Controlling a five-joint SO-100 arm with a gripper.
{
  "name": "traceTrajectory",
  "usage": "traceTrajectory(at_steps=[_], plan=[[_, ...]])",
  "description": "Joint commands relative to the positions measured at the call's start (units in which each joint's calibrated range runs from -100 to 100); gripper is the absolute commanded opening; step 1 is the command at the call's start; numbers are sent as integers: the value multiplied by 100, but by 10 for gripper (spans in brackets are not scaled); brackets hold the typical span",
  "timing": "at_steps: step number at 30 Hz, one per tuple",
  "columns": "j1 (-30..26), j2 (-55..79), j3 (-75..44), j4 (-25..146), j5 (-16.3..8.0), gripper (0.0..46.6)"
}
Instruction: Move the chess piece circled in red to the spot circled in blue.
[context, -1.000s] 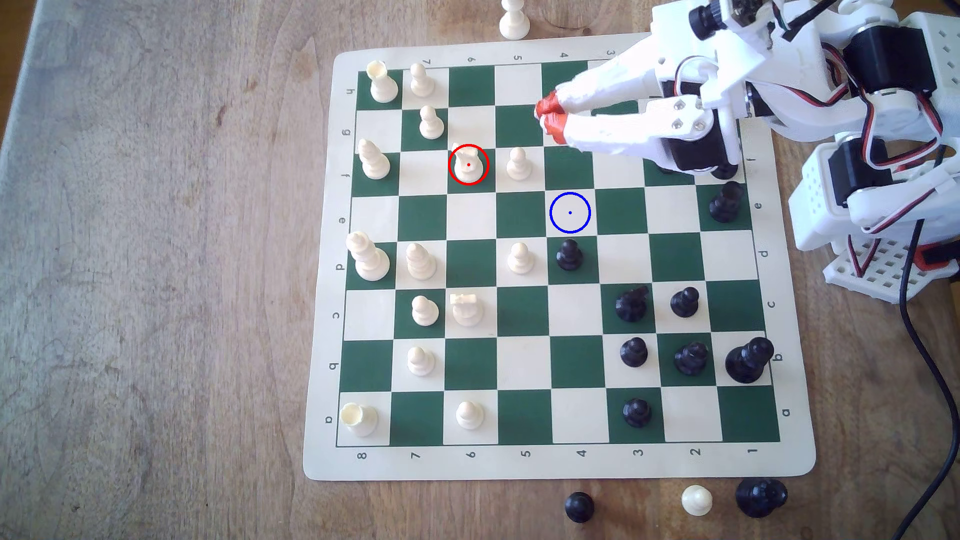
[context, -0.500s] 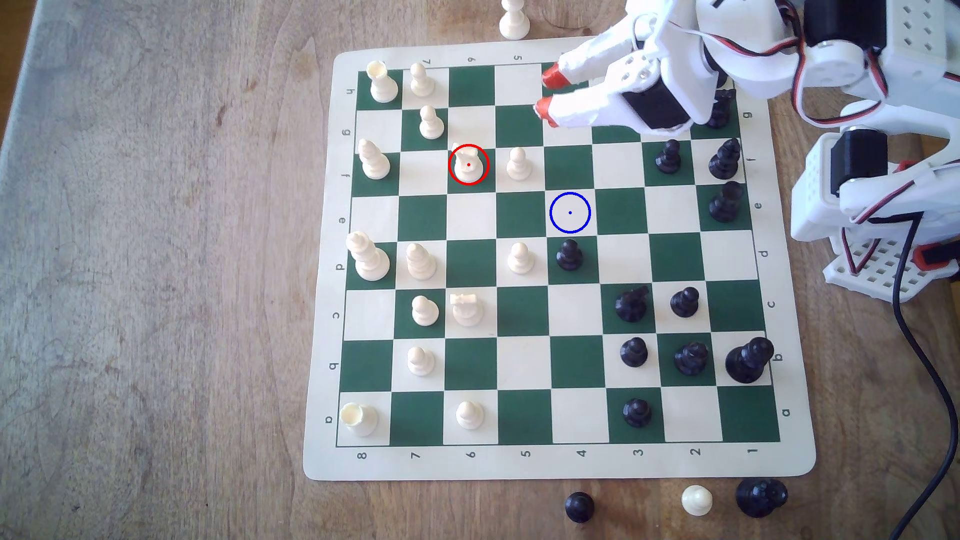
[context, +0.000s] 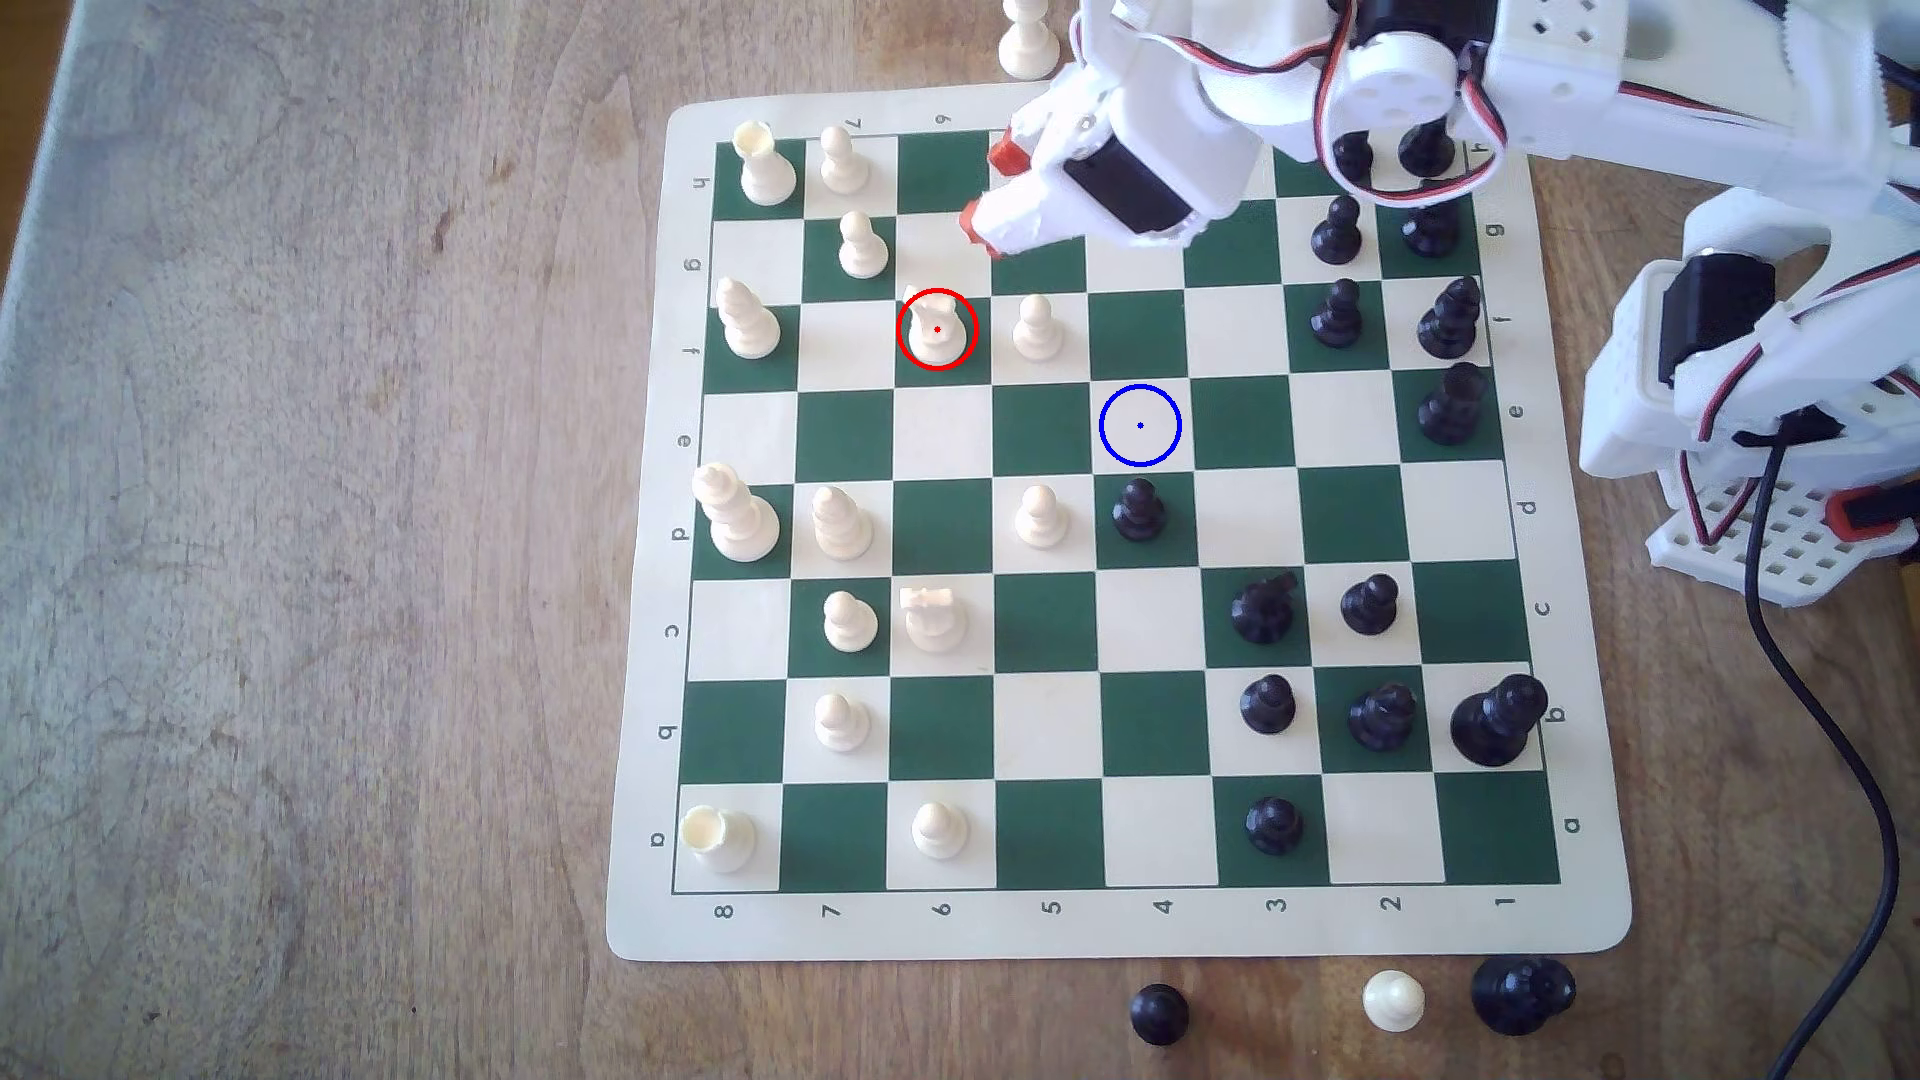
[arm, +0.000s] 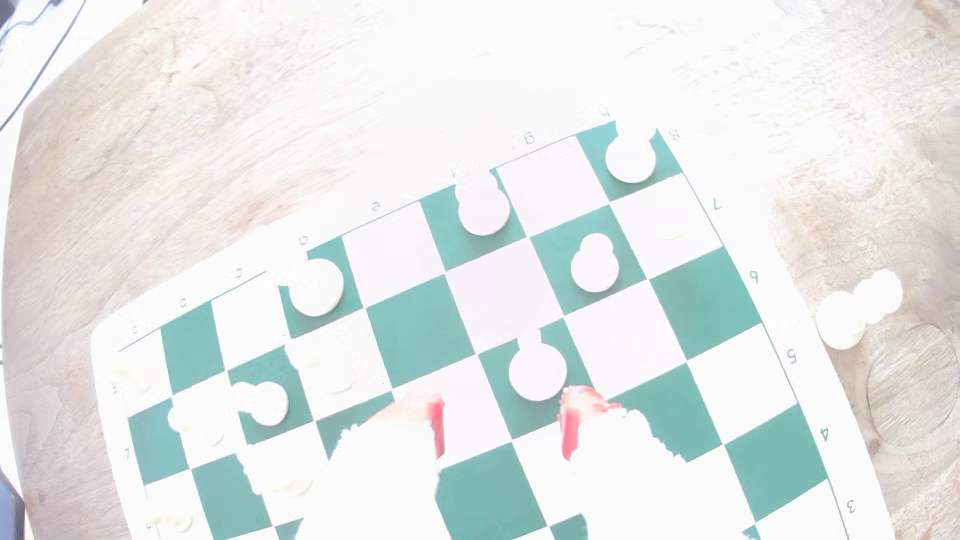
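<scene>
Lying flat on a wooden table (context: 312, 519), the board (context: 1122, 924) has free squares around the blue spot (context: 1140, 425). Nearer the far edge, the gripper (context: 987, 192), jaws apart and empty, has shifted toward the exterior view's left, closer to the red-ringed knight (context: 936, 328).

chess mat (context: 1143, 924) border, letters a–h, numbers 1–8

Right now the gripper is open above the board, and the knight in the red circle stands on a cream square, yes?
Not quite. The exterior view shows the knight standing on a green square, not a cream one. The gripper is indeed open above the board.
</scene>
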Motion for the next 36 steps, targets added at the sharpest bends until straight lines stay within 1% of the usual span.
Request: traceTrajectory(at_steps=[1, 4, 6, 10, 16, 24, 36], plan=[[110, 448, -596, -310, -103, 140], [87, 669, -777, -327, -151, 157], [134, 1051, -1203, -171, -171, 158], [235, 1518, -1575, -48, -181, 162], [243, 1891, -1593, -57, -166, 151], [188, 2231, -1548, -155, -117, 159], [-15, 2639, -1448, 25, -112, 152]])
